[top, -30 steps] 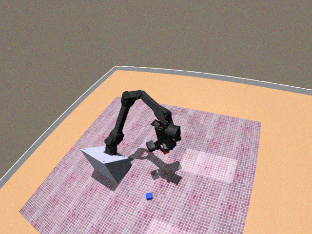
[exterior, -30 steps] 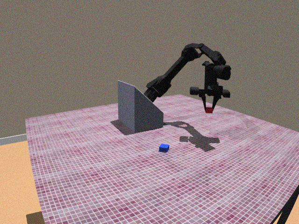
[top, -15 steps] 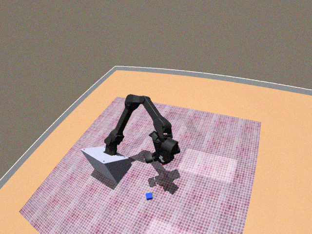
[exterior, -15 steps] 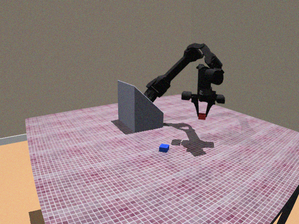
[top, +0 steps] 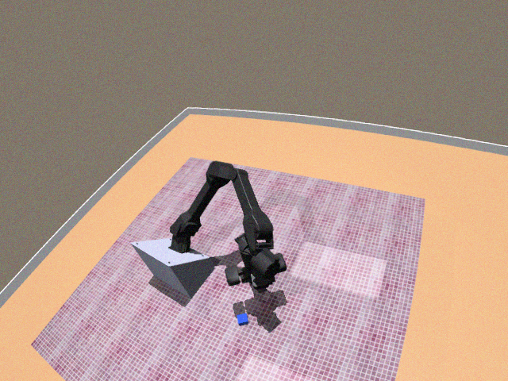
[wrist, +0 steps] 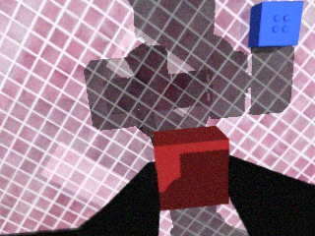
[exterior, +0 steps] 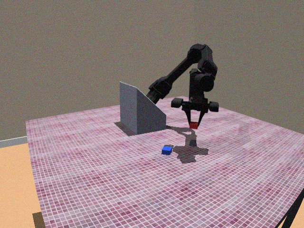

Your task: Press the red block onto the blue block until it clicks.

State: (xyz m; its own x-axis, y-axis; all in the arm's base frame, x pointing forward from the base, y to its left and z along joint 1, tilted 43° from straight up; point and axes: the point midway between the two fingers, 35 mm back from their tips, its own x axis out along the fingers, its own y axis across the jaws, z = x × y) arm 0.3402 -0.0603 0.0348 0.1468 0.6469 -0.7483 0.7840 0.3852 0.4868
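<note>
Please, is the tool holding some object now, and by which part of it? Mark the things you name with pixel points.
Yes, the tool (exterior: 194, 124) (wrist: 188, 166) holds the red block (exterior: 193, 125) (wrist: 204, 179), with one finger on each of two opposite sides.

Red block (exterior: 193, 125) pinched in gripper (exterior: 194, 124), above the table

Blue block (exterior: 166, 150) resting apart on the pink gridded tabletop (exterior: 110, 181), beside the arm's shadow; black arm (exterior: 180, 68) bent high from a grey wedge-shaped base (exterior: 128, 109).
</note>
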